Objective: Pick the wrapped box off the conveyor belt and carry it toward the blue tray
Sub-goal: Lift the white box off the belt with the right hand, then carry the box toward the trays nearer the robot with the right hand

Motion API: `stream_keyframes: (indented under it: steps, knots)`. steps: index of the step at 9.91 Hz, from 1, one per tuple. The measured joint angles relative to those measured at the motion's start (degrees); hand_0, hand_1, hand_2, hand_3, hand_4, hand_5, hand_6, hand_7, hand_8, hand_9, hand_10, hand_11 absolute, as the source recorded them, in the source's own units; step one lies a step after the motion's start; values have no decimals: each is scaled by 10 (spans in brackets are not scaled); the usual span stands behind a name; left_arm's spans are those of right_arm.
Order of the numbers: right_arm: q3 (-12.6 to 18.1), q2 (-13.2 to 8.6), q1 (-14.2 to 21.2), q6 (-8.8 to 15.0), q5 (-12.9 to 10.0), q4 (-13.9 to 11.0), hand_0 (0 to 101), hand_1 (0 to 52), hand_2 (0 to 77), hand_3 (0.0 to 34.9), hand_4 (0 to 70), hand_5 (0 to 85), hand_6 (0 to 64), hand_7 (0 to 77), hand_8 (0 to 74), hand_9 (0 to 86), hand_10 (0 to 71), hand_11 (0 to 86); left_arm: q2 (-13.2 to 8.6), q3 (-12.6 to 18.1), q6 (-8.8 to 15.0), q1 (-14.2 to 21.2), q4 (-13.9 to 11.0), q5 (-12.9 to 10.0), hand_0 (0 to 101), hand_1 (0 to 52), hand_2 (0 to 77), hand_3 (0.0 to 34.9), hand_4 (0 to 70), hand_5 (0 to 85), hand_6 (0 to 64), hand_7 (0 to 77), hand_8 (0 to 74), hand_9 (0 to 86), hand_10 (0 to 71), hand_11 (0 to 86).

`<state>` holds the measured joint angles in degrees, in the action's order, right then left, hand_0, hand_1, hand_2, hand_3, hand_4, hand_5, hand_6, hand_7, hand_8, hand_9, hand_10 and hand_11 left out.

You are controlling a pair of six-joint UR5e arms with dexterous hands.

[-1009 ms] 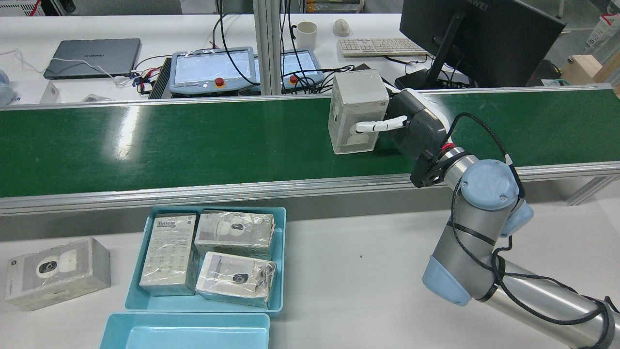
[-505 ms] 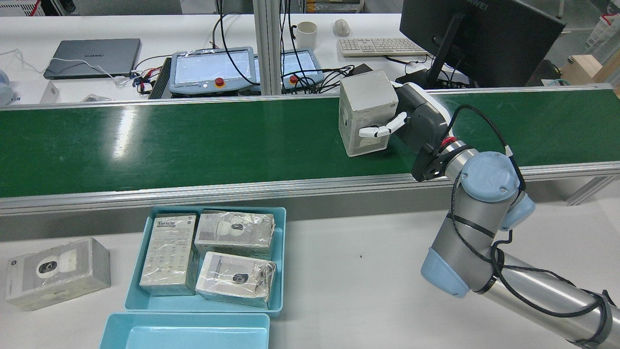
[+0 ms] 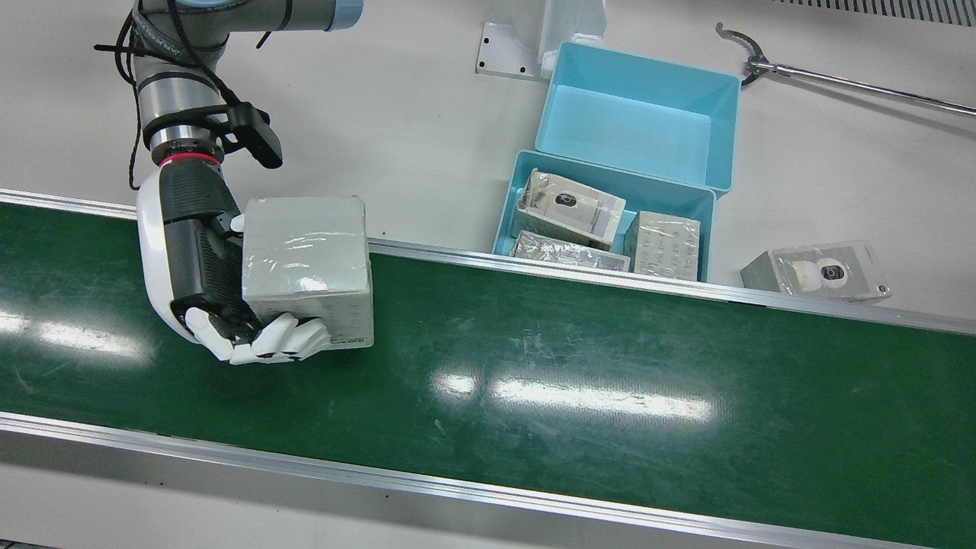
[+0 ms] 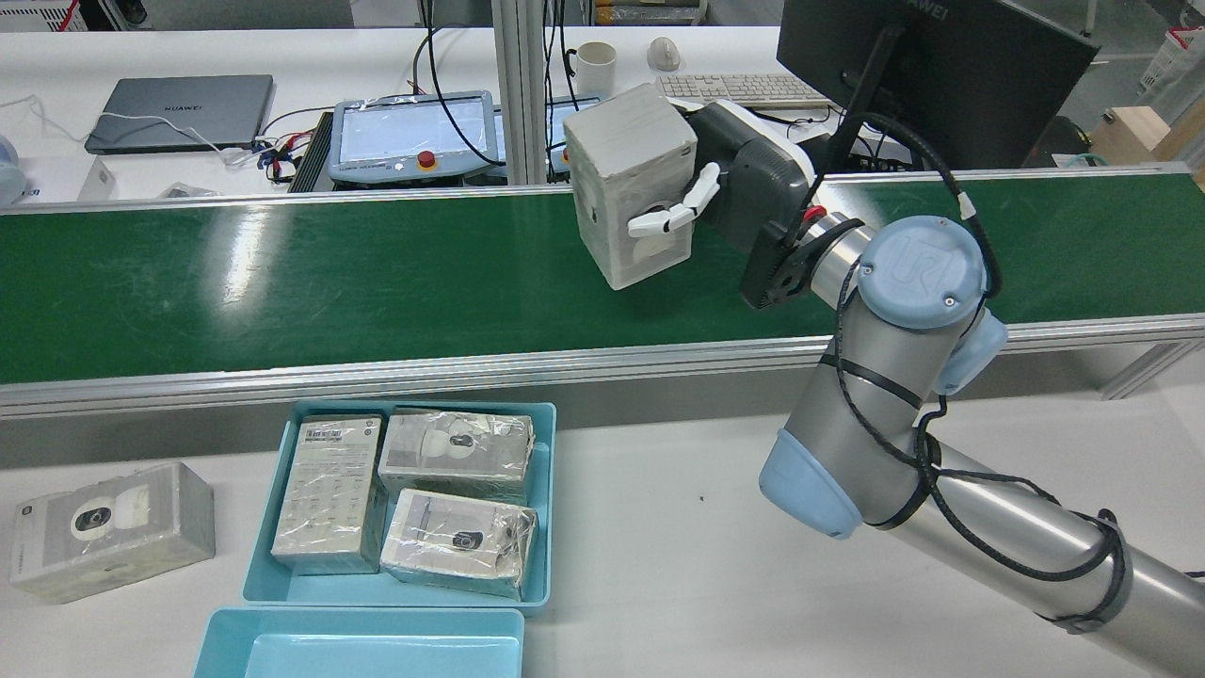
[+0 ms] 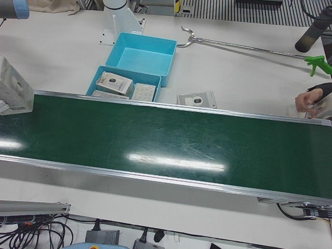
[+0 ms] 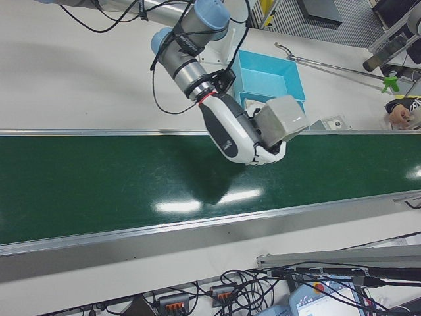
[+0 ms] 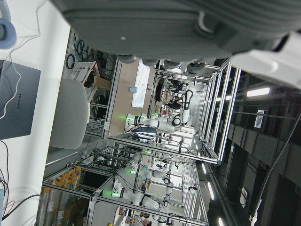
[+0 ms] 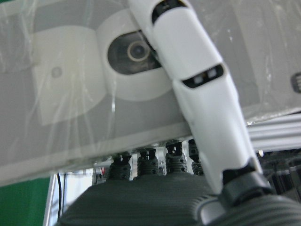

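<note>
The wrapped box (image 4: 631, 179), grey-white under clear film, is held tilted in the air above the green conveyor belt (image 4: 282, 282). My right hand (image 4: 744, 179) is shut on it from the side, with white fingers (image 4: 673, 212) across its front face. The front view shows the box (image 3: 305, 267) over the belt's tray-side edge with the hand (image 3: 198, 267) beside it. The right hand view shows the box face (image 8: 70, 94) under the thumb. The blue tray (image 4: 549, 490) holds three wrapped boxes on the table. Only the left hand's grey underside (image 7: 178, 28) shows.
An empty second blue tray (image 4: 377, 650) stands against the filled one. A loose wrapped box (image 4: 108, 527) lies on the table to the tray's left. A long reach tool (image 3: 839, 76) lies on the table. Teach pendants (image 4: 414, 137) and a monitor (image 4: 932, 75) stand beyond the belt.
My right hand has lifted the box clear of the belt, carried it to the left in the rear view and tilted it. The arm's elbow has swung left too.
</note>
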<state>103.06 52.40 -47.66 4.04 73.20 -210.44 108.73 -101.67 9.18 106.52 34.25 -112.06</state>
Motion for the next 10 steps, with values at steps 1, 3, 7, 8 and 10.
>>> stream_keyframes:
  steps: [1,3,7,8,10]
  knots:
    - [-2,-30,20,-1,11,-14,570,54,316,7,235,545,376,338,442,371,349,365,0,0,0,0,0,0,0,0,5,0,0,11,5,5,5,0,5,5]
    - [-12,-87,76,-2,19,-34,568,54,316,8,235,545,382,338,447,371,349,371,0,0,0,0,0,0,0,0,5,0,0,11,5,5,5,0,0,5]
    - [-26,-128,154,-4,22,-43,589,54,316,6,256,567,431,327,491,365,365,387,0,0,0,0,0,0,0,0,5,0,0,11,5,5,5,0,5,5]
    - [-35,-129,164,-8,28,-42,592,54,316,5,262,567,436,327,491,365,365,387,0,0,0,0,0,0,0,0,5,0,0,11,5,5,5,0,5,5]
    - [-58,-129,177,-23,42,-33,599,54,316,5,267,567,436,327,464,387,333,409,0,0,0,0,0,0,0,0,5,0,0,11,5,5,5,0,5,5]
